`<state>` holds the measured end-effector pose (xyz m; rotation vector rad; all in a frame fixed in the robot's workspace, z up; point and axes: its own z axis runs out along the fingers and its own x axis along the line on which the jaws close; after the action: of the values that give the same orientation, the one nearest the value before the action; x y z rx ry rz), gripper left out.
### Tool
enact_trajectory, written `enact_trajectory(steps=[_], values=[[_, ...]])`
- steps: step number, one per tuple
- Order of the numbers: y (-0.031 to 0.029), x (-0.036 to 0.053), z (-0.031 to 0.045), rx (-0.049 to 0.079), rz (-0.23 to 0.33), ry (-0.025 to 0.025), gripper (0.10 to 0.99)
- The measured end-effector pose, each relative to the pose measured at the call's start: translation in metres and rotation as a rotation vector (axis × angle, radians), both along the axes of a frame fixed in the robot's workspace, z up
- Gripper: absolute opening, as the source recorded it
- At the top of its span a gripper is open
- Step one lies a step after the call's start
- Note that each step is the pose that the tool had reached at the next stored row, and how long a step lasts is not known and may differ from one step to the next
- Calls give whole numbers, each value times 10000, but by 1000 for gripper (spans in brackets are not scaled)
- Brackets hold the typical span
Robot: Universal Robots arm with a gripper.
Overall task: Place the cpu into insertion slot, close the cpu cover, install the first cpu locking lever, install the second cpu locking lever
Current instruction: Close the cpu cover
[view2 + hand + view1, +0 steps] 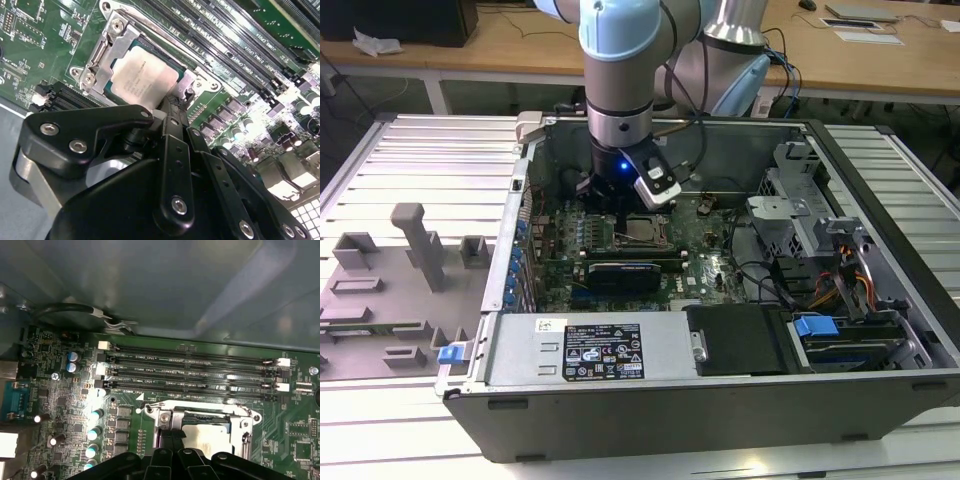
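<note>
1. Standing side by side, the two black fingers (165, 441) of the gripper (170, 433) are closed up against each other, with just a thin dark line between them in the first wrist view and nothing seen held between them.
2. In the second wrist view the fingertips (172, 107) come down at one edge of the cpu (145, 75), close by a small silver tab of the cpu cover (102, 60). I cannot tell whether they are touching the metal.
3. The cpu lies flat in the insertion slot (642, 232), its pale metal top facing up.
4. The cpu cover lies down around the cpu as a silver frame, and the chip's top shows through its window in both wrist views. Whether the locking levers are latched cannot be made out.
5. Four long dark memory slots (190, 371) run side by side just beside the socket, with white clips at their ends.
6. The green motherboard (55, 405) spreads around them, with a row of pale blue-topped capacitors (95, 416) near the socket.
7. In the exterior view the arm (620, 60) reaches straight down into the open computer case (720, 385), and a long black expansion card (625, 272) lies just on the nearer side of the socket.
8. On the exterior view's left, a grey fixture tray (380, 290) sits on the ribbed metal table (440, 150) beside the case.
</note>
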<state>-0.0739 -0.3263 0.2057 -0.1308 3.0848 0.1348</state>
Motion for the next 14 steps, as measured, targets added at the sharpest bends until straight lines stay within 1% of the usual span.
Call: enact_trajectory(steps=[5,8,12,14], values=[[2,0,-12,-1,59,1,106],[2,33,-12,-1,60,3,106],[2,61,-3,-1,60,29,106],[3,64,-1,2,58,32,106]])
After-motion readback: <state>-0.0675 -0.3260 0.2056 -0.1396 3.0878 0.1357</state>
